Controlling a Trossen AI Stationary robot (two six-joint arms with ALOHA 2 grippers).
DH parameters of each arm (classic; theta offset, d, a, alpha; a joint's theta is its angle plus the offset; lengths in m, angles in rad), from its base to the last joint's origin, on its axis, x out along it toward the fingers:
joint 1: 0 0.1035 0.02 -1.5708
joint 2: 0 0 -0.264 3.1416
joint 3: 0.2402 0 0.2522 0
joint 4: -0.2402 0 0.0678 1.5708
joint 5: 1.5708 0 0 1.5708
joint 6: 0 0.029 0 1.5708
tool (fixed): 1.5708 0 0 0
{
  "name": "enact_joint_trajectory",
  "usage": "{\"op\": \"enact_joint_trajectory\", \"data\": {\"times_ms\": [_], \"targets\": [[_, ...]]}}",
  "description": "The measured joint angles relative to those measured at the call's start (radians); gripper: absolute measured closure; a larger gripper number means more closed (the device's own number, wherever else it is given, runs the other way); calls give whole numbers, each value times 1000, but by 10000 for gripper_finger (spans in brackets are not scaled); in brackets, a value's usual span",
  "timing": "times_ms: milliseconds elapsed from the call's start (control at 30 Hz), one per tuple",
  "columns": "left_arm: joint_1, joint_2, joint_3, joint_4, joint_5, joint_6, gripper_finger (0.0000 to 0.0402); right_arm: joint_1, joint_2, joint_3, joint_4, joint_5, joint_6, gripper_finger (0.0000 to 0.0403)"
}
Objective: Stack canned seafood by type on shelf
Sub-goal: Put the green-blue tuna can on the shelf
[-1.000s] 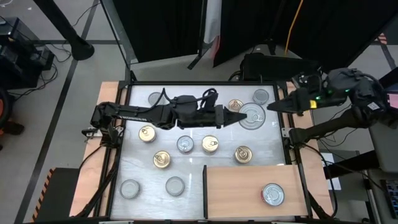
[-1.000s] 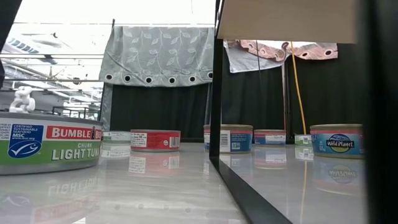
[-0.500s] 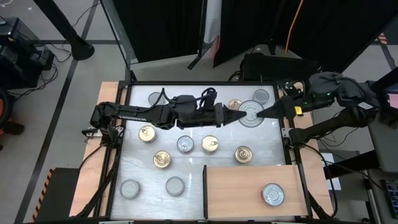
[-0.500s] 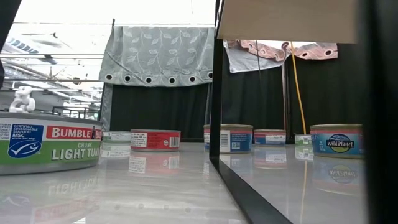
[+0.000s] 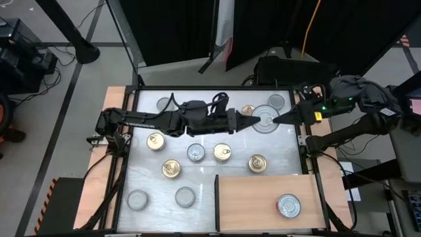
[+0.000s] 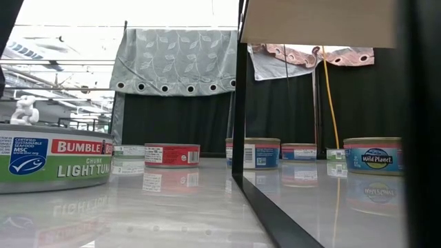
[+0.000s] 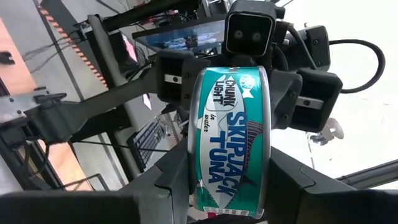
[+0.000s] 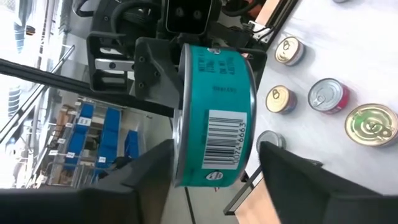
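White glossy tabletop (image 5: pixel 210 187) with scattered tins: upper centre, the left gripper (image 5: pixel 258 121) is holding a teal-labelled round tuna can (image 7: pixel 229 140) mid-air while the right gripper (image 5: pixel 276 119), having moved in, is narrowing around it, suggesting a handover toward the light-brown wooden shelf (image 5: pixel 250 204), lower right

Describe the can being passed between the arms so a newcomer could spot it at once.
Look at the back half of the white tabletop, where the two arms meet tip to tip. Between the left pincer and right pincer sits the teal can. Unlike the cans lying on the table, it is held by the pincers and reads "Skipjack Tuna" on a teal label.
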Motion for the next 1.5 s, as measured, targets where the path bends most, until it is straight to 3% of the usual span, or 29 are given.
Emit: {"op": "enact_joint_trajectory", "data": {"times_ms": [233, 400, 533, 667, 800, 967, 1200, 1367, 1500], "targets": [[0, -1, 0, -2, -7, 25, 259, 0, 3, 1, 10, 0, -19, 265], [-8, 2, 0, 10, -9, 50, 250, 0, -1, 1, 12, -1, -28, 278], [-26, 2, 1, 14, -41, 54, 158, 0, -14, 0, 16, -37, -46, 269], [-25, 3, 2, 11, -7, 53, 63, 0, -49, 0, 12, -98, -39, 269], [-24, -3, 2, 10, 29, 53, 12, 0, -81, 0, 0, -196, -37, 269], [-24, -41, 2, 3, 69, 69, 15, 0, -122, 1, -89, -368, -38, 270], [-11, -82, 2, -14, 144, 133, 29, 0, -127, 1, -415, -578, -141, 270], [-2, -111, 2, -77, 151, 140, 30, 0, -115, 1, -602, -598, -309, 270], [3, -114, 2, -108, 155, 141, 30, 0, -108, -17, -633, -592, -406, 270]]}}
